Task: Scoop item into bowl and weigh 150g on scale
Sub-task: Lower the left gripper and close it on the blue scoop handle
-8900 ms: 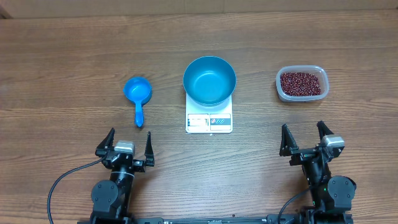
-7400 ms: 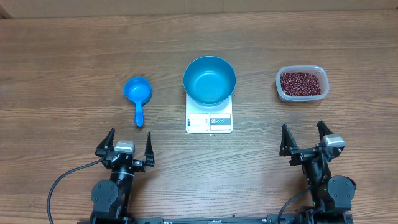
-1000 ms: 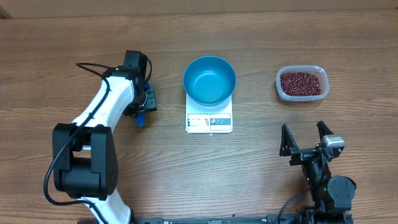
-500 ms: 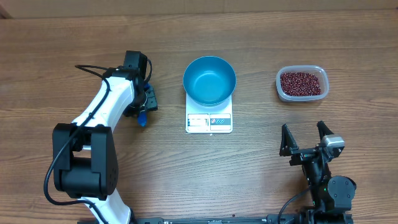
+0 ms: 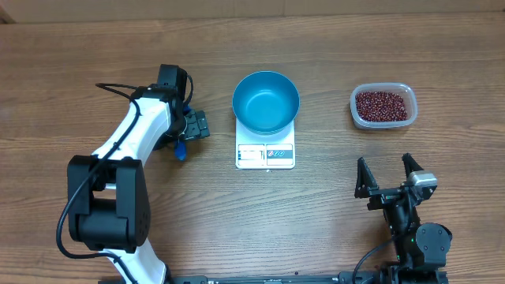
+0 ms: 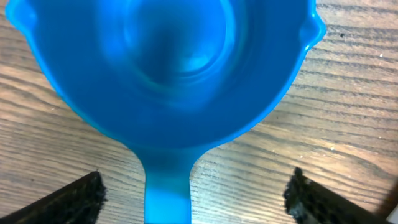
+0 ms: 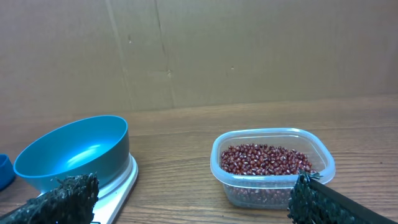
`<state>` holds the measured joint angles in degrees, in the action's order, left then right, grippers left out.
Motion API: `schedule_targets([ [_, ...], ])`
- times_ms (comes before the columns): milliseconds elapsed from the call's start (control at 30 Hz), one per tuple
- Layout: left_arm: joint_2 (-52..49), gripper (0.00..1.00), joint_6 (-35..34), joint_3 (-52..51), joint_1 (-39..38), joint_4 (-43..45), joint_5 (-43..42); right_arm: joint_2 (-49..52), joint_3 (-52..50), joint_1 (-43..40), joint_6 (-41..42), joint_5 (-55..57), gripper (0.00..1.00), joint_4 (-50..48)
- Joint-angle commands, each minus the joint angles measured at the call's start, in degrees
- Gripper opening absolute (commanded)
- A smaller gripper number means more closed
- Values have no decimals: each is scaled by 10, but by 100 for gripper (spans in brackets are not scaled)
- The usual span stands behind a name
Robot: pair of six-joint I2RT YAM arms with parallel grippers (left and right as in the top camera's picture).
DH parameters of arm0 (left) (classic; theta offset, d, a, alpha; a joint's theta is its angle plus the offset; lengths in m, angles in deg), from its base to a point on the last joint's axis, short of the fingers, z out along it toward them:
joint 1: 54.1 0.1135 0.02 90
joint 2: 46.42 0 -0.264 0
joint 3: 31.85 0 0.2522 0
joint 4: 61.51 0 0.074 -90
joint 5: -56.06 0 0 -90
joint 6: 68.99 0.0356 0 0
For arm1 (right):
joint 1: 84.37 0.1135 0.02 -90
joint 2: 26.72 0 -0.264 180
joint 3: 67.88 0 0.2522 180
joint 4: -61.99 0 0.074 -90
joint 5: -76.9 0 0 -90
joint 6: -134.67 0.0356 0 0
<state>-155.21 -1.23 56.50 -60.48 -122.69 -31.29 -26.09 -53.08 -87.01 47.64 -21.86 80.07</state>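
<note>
wood-grain table [image 5: 331, 229], cardboard wall behind.

left gripper [image 6: 194, 198]: jaws wide, one finger on each side of the handle [image 6: 166, 198] of the blue scoop [image 6: 168, 68]. neither finger touches it and nothing is held.

step in hand, as judged: grasping the scoop. recommendation: centre the handle between the pads, since it sits nearer one finger than the other. go only as low as the handle, because it sticks out from the cup's rim, raised above the wood. close square across it, near the cup, so it does not twist or tip under load.

right gripper [image 5: 387, 175]: jaws wide, empty, parked on the near side of the table, well apart from the work.

containers:
- scoop: empty, upright, lying left of the scale.
- blue bowl [image 5: 266, 101]: empty, seated on the white scale [image 5: 265, 155]. display not legible.
- clear plastic tub [image 5: 383, 106]: lid off, right of the scale and apart from it. holds the red-brown beans [image 5: 382, 103], none yet transferred.
</note>
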Motion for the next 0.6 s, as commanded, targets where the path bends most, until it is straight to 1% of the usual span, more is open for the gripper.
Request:
schedule_targets([
  [0, -8, 81, 4, -6, 1, 7, -6, -5, -6, -3, 0, 2, 100, -3],
  [67, -8, 66, 4, -6, 1, 9, -6, -5, -6, -3, 0, 2, 100, -3],
  [100, -8, 61, 3, -6, 1, 9, -7, -5, -6, -3, 0, 2, 100, -3],
  [200, -13, 59, 4, -7, 0, 10, -7, -5, -6, -3, 0, 2, 100, -3],
  [300, -17, 52, 4, -7, 0, 10, -4, -5, -6, -3, 0, 2, 100, -3],
  [333, -17, 48, 4, -7, 0, 12, 0, -5, -6, -3, 0, 2, 100, -3],
  [567, -17, 48, 3, -7, 0, 17, 9, -5, -6, -3, 0, 2, 100, -3],
])
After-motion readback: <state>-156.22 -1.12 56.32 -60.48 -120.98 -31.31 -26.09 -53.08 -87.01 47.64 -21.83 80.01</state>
